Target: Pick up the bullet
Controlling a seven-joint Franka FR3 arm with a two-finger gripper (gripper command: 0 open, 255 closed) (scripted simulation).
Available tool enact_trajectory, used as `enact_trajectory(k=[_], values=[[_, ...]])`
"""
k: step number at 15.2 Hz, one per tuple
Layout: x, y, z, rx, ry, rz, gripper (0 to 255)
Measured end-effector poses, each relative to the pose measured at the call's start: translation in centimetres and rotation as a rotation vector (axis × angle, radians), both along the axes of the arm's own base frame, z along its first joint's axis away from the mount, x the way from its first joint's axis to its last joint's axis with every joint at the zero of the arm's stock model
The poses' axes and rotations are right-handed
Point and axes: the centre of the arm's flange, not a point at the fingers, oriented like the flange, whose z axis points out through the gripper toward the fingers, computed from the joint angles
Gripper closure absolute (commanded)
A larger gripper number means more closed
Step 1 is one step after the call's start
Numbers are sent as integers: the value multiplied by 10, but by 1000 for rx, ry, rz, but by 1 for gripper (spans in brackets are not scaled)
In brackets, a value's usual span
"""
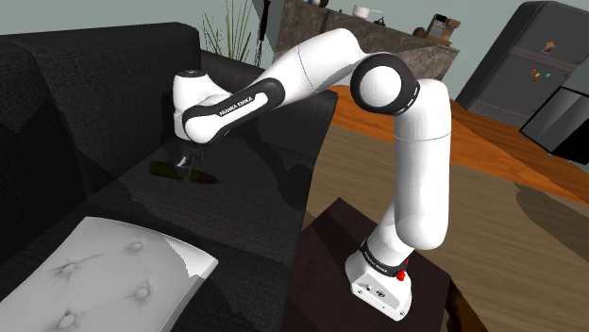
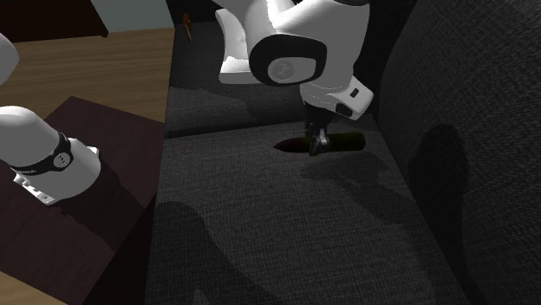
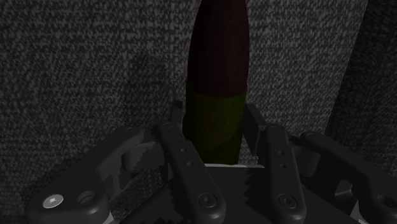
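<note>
Wrist view catches the gripper (image 3: 215, 118) low over the sofa (image 3: 76, 63), jaws clasping the lying bullet (image 3: 216, 63) across its olive casing, apparently so it lifts level.

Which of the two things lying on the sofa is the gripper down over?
The bullet, dark red tip and olive base, under the gripper; the white tufted cushion lies well apart from it.

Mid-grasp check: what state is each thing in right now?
Bullet: lying on its side on the sofa seat, not lifted.
Gripper: down at the seat, jaws shut on the bullet's olive part.
Cushion: lying flat on the sofa.
Fridge: doors shut.
</note>
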Motion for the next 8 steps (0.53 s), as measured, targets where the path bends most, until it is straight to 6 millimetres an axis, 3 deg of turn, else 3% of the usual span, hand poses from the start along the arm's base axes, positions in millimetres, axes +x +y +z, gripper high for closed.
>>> enact_trajectory(k=[8], values=[[0,-1,41,0,0,0,255]])
